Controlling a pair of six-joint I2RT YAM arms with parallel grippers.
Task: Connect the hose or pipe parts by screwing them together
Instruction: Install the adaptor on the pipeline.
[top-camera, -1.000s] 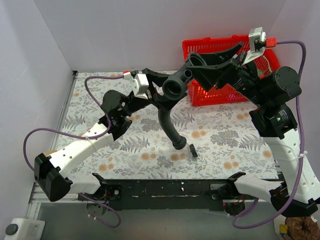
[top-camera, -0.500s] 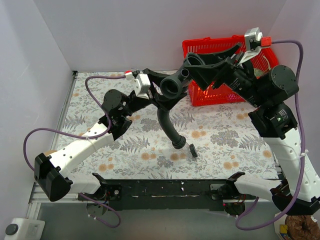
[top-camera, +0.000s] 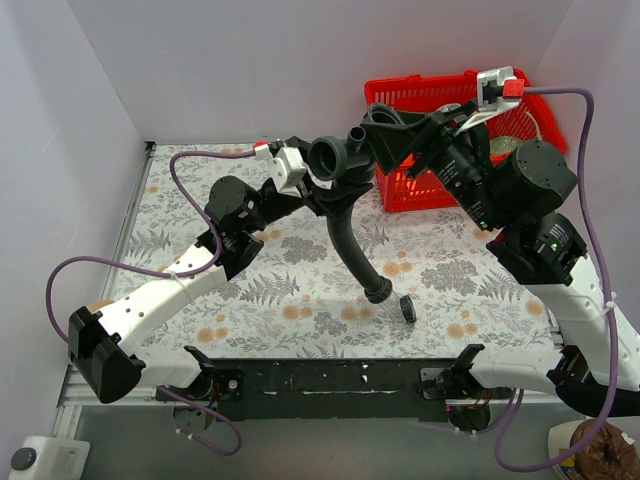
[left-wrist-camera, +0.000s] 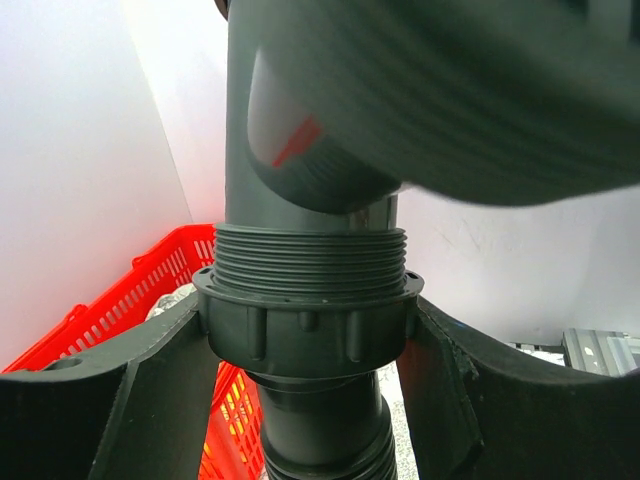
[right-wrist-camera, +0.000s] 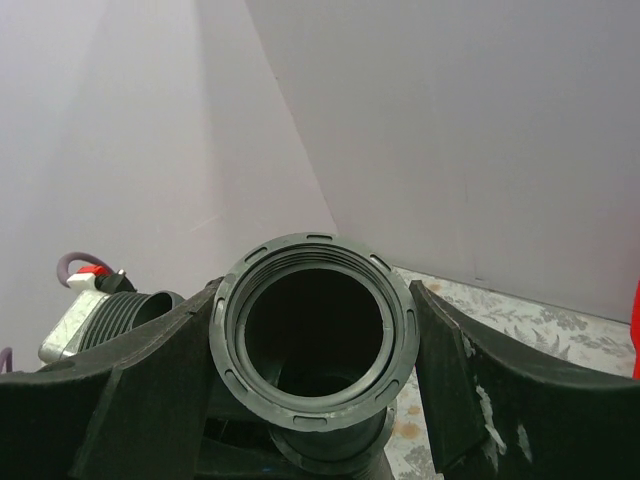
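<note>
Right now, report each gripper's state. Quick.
Left gripper: closed on the hose collar.
Right gripper: closed on the T-fitting, clamped across its round opening.

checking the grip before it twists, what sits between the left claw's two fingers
The ridged collar of the hose, sitting on the thread of the T fitting, with the fingers of the left claw against both its sides. The left wrist view shows it.
</note>
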